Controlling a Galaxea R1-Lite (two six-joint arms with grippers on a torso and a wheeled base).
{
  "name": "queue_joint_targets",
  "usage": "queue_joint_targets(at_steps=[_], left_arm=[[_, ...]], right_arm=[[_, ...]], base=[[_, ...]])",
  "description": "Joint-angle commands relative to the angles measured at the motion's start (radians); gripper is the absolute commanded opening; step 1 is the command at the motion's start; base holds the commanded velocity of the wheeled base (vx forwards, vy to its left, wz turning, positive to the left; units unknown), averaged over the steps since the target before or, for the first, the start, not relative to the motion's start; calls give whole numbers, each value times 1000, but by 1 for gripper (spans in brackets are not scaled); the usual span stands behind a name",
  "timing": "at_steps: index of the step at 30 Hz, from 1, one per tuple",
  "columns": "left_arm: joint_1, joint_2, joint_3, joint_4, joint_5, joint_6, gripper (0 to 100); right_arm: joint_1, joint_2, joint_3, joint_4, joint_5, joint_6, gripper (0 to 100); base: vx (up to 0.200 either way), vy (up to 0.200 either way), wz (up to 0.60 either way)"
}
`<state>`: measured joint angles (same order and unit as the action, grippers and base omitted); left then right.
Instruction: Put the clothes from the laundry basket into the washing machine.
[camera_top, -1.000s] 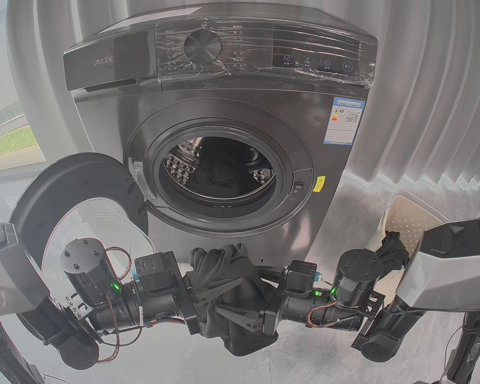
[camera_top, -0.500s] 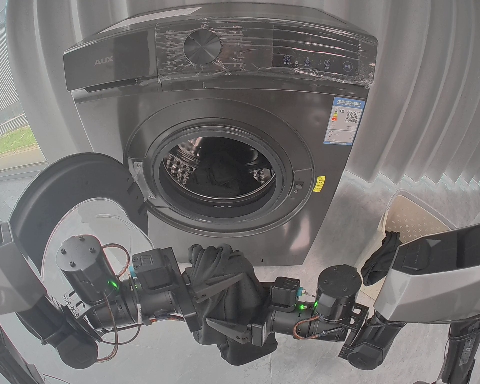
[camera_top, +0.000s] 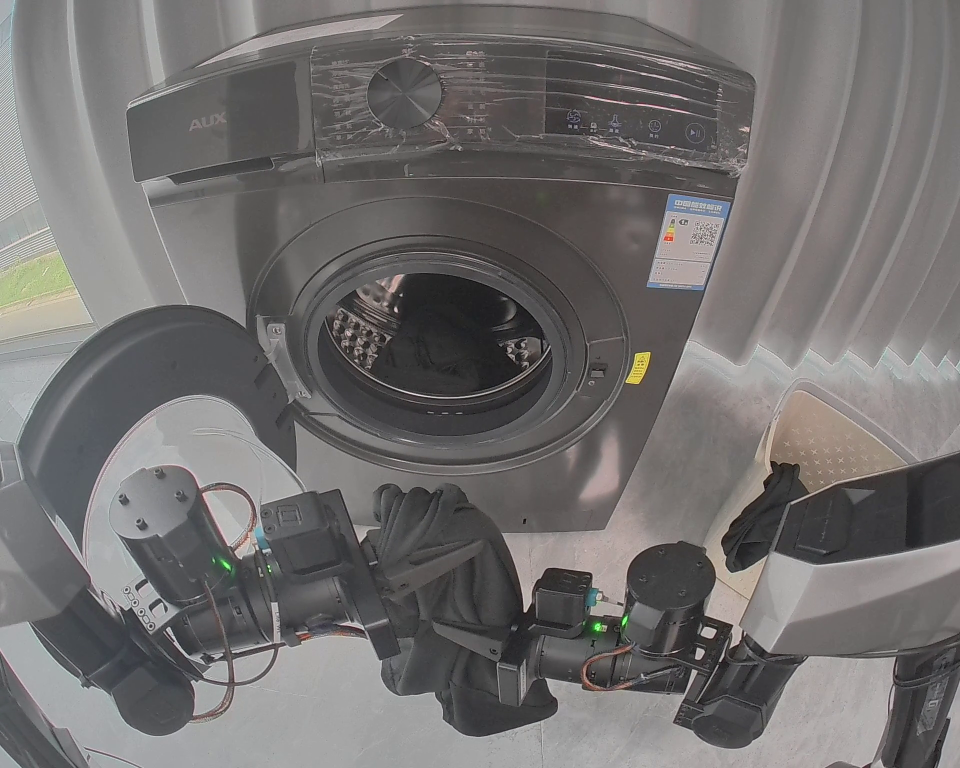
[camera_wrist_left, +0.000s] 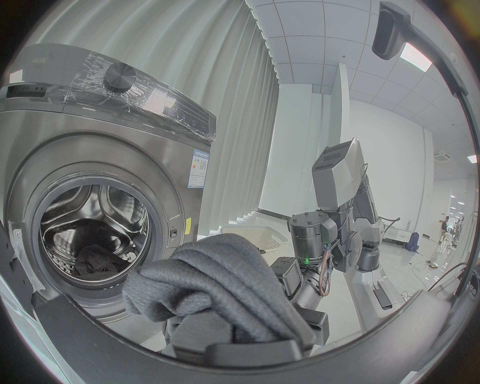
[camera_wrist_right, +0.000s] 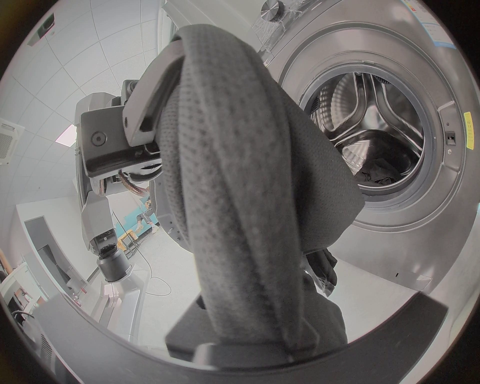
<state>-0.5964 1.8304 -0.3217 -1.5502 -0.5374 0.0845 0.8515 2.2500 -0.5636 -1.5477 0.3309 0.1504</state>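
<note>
A dark grey garment (camera_top: 450, 590) hangs bunched between my two grippers, low in front of the washing machine (camera_top: 440, 200). My left gripper (camera_top: 425, 600) is shut on its upper part from the left. From the right, my right gripper (camera_top: 470, 655) is shut on its lower part. The garment (camera_wrist_left: 220, 280) is draped thickly over the left fingers, and in the right wrist view the garment (camera_wrist_right: 240, 200) hides most of the fingers. The drum (camera_top: 440, 345) is open with dark clothes (camera_wrist_right: 380, 167) lying inside. The laundry basket (camera_top: 830, 440) stands on the floor at the right.
The round door (camera_top: 150, 400) is swung wide open to the left, just behind my left arm. Another dark garment (camera_top: 765, 515) hangs over the basket's near edge beside my right arm. Curtains hang behind the machine, and grey floor lies below the grippers.
My right arm has dropped lower and shifted left, closing on the garment's lower part. The left gripper has risen slightly. The basket's dark garment shows more as the arm moved off it.
</note>
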Motion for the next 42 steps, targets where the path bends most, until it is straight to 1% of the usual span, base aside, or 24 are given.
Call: queue_joint_targets(at_steps=[1,2,4,5,6,10,12,13,17,22,31,34,36,39,42], left_arm=[[4,3,0,-1,1,-3,0],[7,7,0,-1,1,-3,0],[21,9,0,-1,2,-3,0],[21,9,0,-1,2,-3,0],[33,10,-2,1,1,-3,0],[41,10,-2,-1,1,-17,0],[46,13,-13,1,1,-19,0],[46,13,-19,1,2,-20,100],[73,32,-30,-1,10,-34,100],[109,90,-22,-1,24,-26,100],[106,89,18,-1,24,-22,100],[109,95,26,1,25,-19,100],[122,104,53,1,30,-15,100],[125,116,56,1,30,-8,100],[129,118,56,2,42,-6,100]], right_arm=[[11,-13,8,0,0,3,0],[18,-32,21,0,-1,3,0],[26,-50,34,0,-24,6,0],[26,-50,34,0,-24,6,0],[38,-70,45,0,-46,12,0],[49,-98,57,0,-47,17,0],[52,-104,59,0,-47,17,0],[54,-105,60,0,-47,17,0],[63,-127,87,1,-47,17,0],[63,-150,111,0,-47,18,0],[46,-162,146,0,-50,24,0],[44,-165,151,0,-62,37,0],[40,-181,162,0,-67,40,0],[38,-196,166,0,-67,40,0],[38,-205,172,0,-67,40,0]], base=[[0,0,0],[0,0,0],[0,0,0],[0,0,0],[0,0,0],[0,0,0],[0,0,0],[0,0,0],[0,0,0],[0,0,0],[0,0,0],[0,0,0],[0,0,0],[0,0,0],[0,0,0]])
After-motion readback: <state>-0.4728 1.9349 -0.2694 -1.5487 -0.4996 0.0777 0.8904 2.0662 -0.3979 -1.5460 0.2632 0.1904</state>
